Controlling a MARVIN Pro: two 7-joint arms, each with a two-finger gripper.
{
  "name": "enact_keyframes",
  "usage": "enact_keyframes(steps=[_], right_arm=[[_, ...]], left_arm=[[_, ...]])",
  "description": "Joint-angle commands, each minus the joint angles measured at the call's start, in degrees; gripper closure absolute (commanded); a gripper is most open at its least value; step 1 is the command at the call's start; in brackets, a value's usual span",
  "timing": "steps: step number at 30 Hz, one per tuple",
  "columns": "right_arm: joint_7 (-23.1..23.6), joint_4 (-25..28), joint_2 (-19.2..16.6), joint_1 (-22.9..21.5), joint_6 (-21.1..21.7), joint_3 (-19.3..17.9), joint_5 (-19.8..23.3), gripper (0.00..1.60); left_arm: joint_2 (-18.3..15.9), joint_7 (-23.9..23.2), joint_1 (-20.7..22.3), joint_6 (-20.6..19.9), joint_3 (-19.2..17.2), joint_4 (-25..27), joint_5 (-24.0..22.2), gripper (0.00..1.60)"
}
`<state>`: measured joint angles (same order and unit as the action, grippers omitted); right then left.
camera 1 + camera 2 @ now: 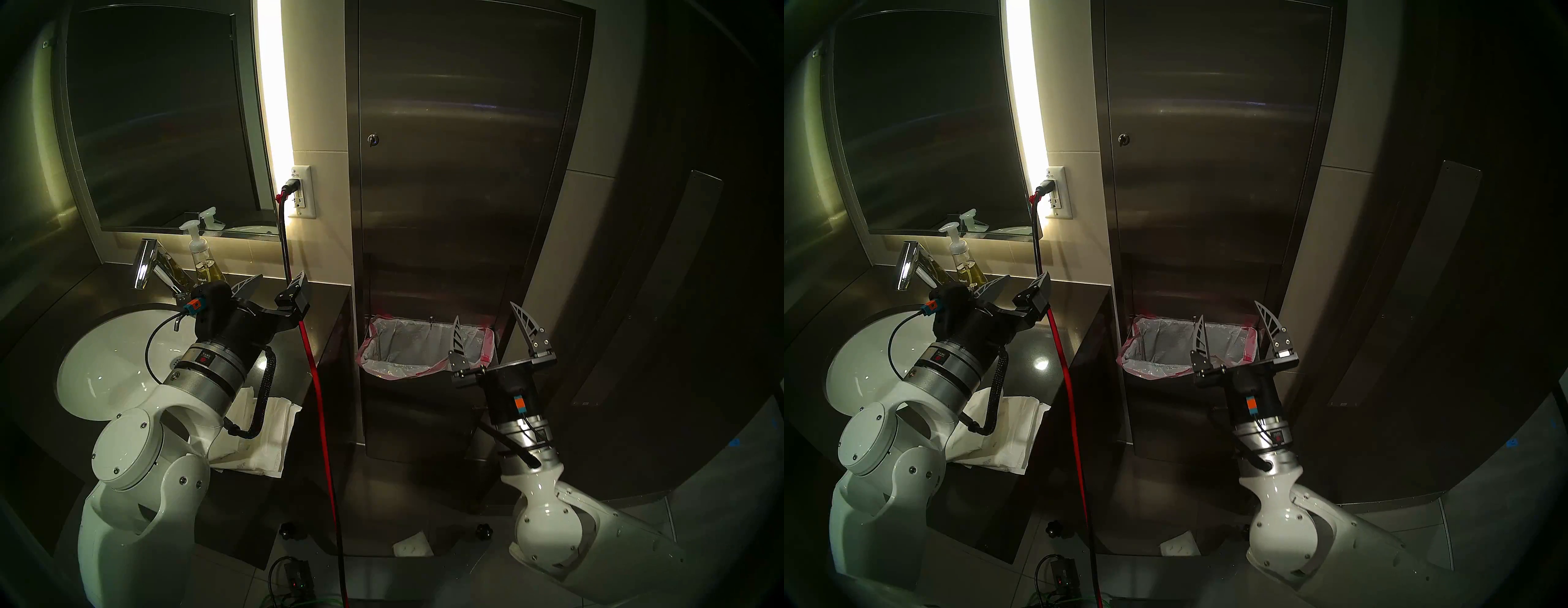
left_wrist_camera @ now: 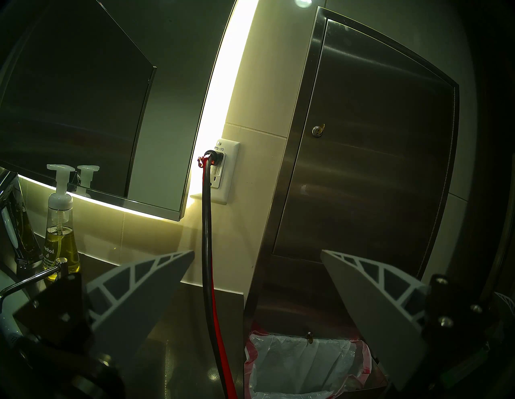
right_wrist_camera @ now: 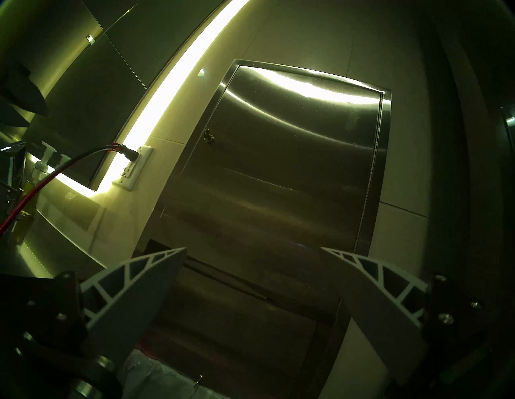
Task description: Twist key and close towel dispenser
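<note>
Dispenser door flush in its frame, both grippers spread wide and empty.

The towel dispenser (image 1: 462, 140) fills the wall at 12 o'clock, a key (image 2: 321, 128) sitting in its round lock (image 1: 372, 139) on the door's 9 o'clock edge. The right gripper (image 1: 494, 335) hangs at 5 o'clock before the lined waste bin (image 1: 420, 344), touching nothing. The left gripper (image 1: 275, 285) sits at 8 o'clock over the counter (image 1: 292, 352), just beside the red cord (image 1: 316, 382).

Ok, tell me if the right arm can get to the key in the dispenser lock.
Probably yes: the right gripper is open and empty, and nothing stands between it and the key higher up the towel dispenser door.
</note>
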<state>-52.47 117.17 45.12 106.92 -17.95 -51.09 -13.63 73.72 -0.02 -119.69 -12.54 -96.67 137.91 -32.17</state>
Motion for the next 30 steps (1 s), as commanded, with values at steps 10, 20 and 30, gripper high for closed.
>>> enact_keyframes(steps=[10, 20, 30], right_arm=[[-11.5, 7.7, -13.1, 13.5, -1.8, -1.7, -8.4, 0.0], [-13.1, 8.3, -14.4, 14.9, -3.6, -1.6, -8.1, 0.0], [-13.3, 8.4, -14.7, 15.2, -3.7, -1.8, -8.1, 0.0]], left_arm=[[0.0, -0.1, 0.3, -0.4, -0.1, 0.7, -0.2, 0.0], [0.1, -0.2, 0.3, -0.6, -0.1, 0.8, -0.2, 0.0], [0.2, -0.3, 0.3, -0.8, -0.2, 0.8, -0.1, 0.0]])
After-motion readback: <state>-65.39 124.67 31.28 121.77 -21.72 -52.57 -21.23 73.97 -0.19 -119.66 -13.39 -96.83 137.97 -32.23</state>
